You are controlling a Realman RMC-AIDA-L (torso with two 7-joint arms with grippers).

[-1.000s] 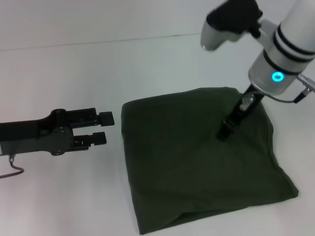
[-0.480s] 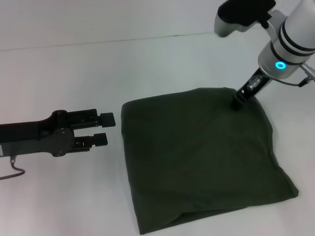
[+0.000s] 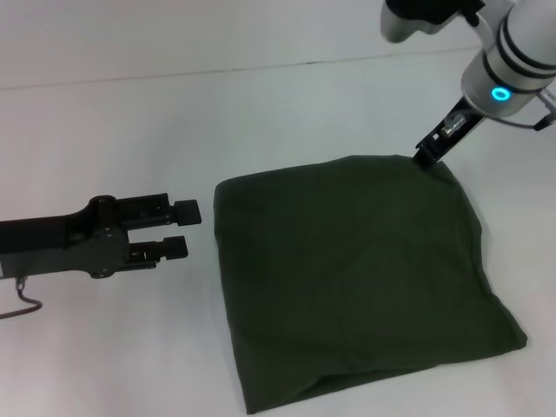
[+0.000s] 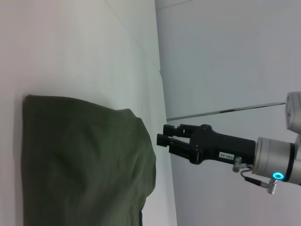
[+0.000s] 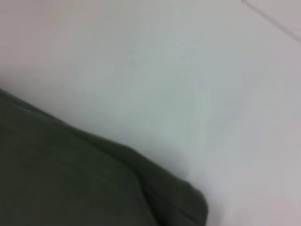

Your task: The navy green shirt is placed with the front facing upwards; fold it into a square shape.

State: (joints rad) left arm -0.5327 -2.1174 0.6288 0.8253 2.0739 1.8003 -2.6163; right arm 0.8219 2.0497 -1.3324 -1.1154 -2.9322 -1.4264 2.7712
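Olive folded navy green shirt, right tool at far corner, left tool beside

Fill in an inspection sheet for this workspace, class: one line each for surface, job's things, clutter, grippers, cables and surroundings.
Surface: white table, bare around the cloth.
Job's things: navy green shirt lying folded into a rough square, plain side up.
Clutter: nothing seen.
Grippers: left gripper open, beside the shirt's left edge, apart from it; right gripper at the shirt's far right corner, empty.
Cables: thin wire loop under the left arm.
Surroundings: pale wall behind the table.
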